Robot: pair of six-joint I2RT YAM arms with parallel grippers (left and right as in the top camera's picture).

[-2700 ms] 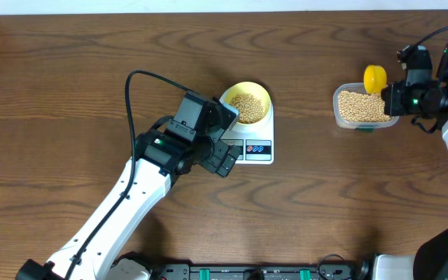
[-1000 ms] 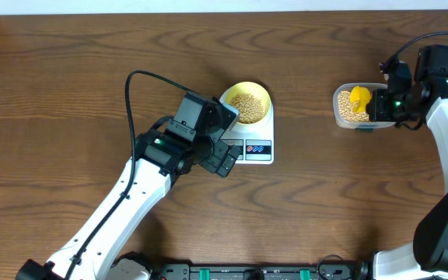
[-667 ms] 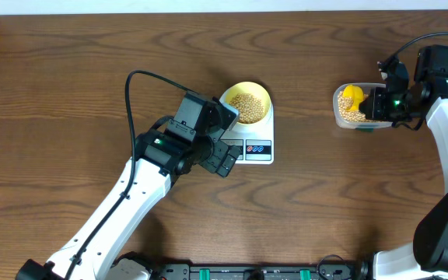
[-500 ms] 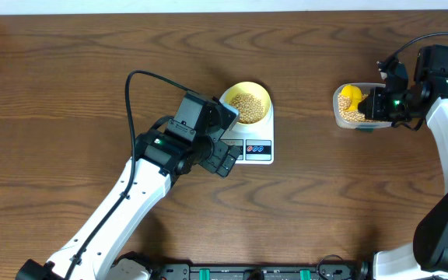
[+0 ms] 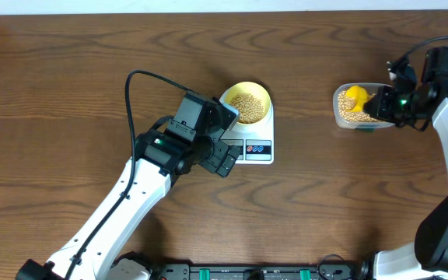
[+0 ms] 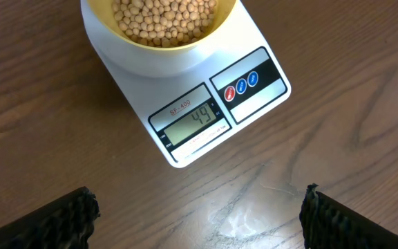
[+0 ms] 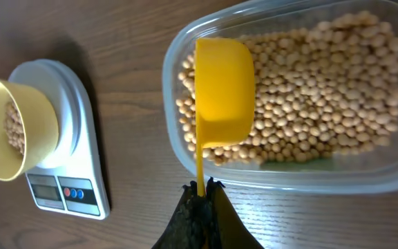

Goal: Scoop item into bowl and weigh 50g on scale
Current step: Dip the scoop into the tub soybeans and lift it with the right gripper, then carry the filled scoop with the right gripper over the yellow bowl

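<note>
The pale yellow bowl [image 5: 264,93] holds tan beans [image 5: 246,103] and stands on the white scale [image 5: 255,149]. In the left wrist view the scale's display [image 6: 200,116] reads 49 below the bowl [image 6: 164,59]. My left gripper [image 6: 197,202] hangs open over bare wood just in front of the scale, holding nothing. My right gripper [image 7: 200,188] is shut on the thin handle of a yellow scoop [image 7: 223,83]. The scoop's cup rests low among the beans [image 7: 316,97] at the left end of a clear container [image 7: 365,176]. What is inside the cup is hidden.
The clear container [image 5: 339,117] stands on the right side of the table, about a hand's width from the scale. A black cable [image 5: 131,101] loops up from the left arm. The table's far edge runs along the top of the overhead view.
The scoop has slid a little toward the left end of the container, and the right wrist has swung slightly to the left. The left arm, bowl and scale have not moved.
</note>
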